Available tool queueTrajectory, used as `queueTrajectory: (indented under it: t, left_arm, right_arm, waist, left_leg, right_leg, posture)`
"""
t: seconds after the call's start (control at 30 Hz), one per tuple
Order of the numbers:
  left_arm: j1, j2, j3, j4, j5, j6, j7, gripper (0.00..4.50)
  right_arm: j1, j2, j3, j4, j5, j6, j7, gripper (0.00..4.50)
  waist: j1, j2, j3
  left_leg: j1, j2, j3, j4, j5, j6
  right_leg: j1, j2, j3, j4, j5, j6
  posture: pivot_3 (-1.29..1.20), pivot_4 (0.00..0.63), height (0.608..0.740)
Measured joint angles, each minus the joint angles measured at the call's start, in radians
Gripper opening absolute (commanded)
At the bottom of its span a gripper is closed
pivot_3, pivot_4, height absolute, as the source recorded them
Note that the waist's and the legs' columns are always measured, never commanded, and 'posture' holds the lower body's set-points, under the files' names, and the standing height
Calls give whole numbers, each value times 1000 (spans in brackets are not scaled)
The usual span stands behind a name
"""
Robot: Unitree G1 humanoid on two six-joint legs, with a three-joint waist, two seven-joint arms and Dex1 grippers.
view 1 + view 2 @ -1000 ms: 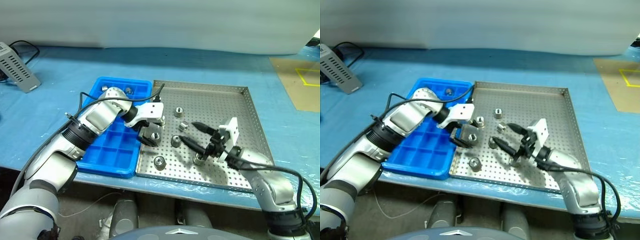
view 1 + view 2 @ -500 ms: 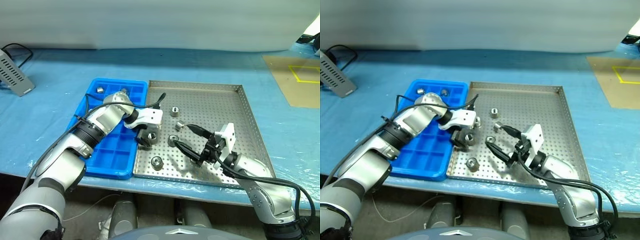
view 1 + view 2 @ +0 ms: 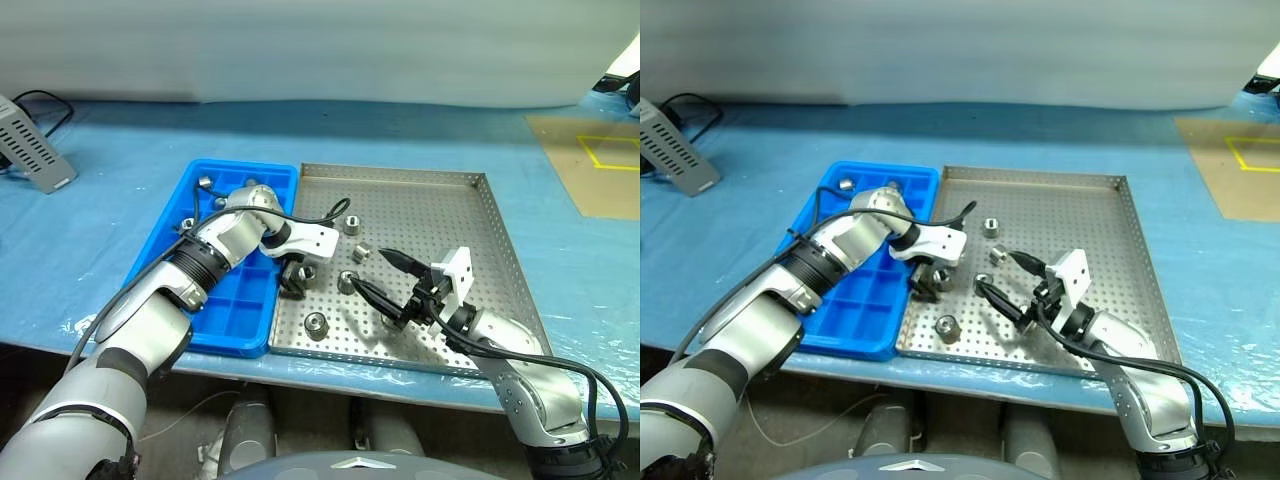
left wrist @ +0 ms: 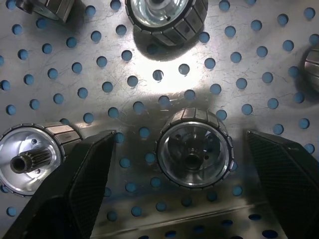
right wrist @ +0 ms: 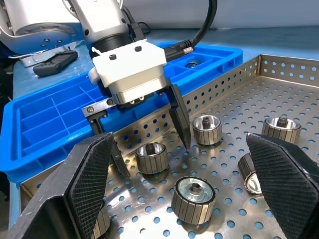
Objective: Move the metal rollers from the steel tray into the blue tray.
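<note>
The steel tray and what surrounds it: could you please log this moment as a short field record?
steel tray: on blue-covered table, loose metal rollers on it
blue tray: beside it, a few rollers in far compartments
left hand: open, fingers straddling one roller near the tray's edge
right hand: open, above the tray, holding nothing

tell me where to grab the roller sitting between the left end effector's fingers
Grip the roller across its ribbed outer wall, coming straight down from above. It stands on end on the steel tray, hole facing up, so its round sides are free. The left end effector is open with a finger on either side, apparently well placed to close.
</note>
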Motion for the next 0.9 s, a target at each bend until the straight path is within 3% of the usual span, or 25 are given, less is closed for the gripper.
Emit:
queueTrajectory:
  t: [0.13,0.2,0.33,0.73,0.9]
  left_arm:
    - [7,-2,14,-4,5,-15,7,2609]
    - [9,-5,19,-8,11,-11,12,2609]
    - [20,-1,26,-37,12,6,1,1831]
    - [37,-10,98,-48,-44,84,21,1827]
    - [42,19,195,-192,-123,189,39,1827]
  right_arm:
    - [0,0,0,4,0,-1,-1,4500]
    - [0,0,0,7,0,-2,-1,4500]
    - [-4,0,-1,13,0,-2,-1,4500]
    - [-23,5,-2,22,8,-3,14,4500]
    - [-23,4,7,9,41,13,38,4500]
  waist:
    - [0,1,0]
    - [0,1,-1]
    - [0,1,-1]
    - [0,0,0]
    - [0,0,0]
  left_leg:
    - [0,0,0,-2,0,0]
    - [0,0,0,-3,0,0]
    - [-1,0,0,-7,0,0]
    - [-5,-1,0,-10,0,0]
    - [-15,0,0,-11,3,3]
  right_leg:
    - [0,0,0,-2,0,0]
    - [0,0,0,-3,0,0]
    - [0,0,-1,-7,0,0]
    - [-5,0,-2,-8,0,0]
    - [-14,0,-2,-7,0,-1]
  posture:
    - [-266,150,740]
    - [-252,150,740]
    - [-248,150,740]
    - [-228,150,740]
    - [-210,150,740]
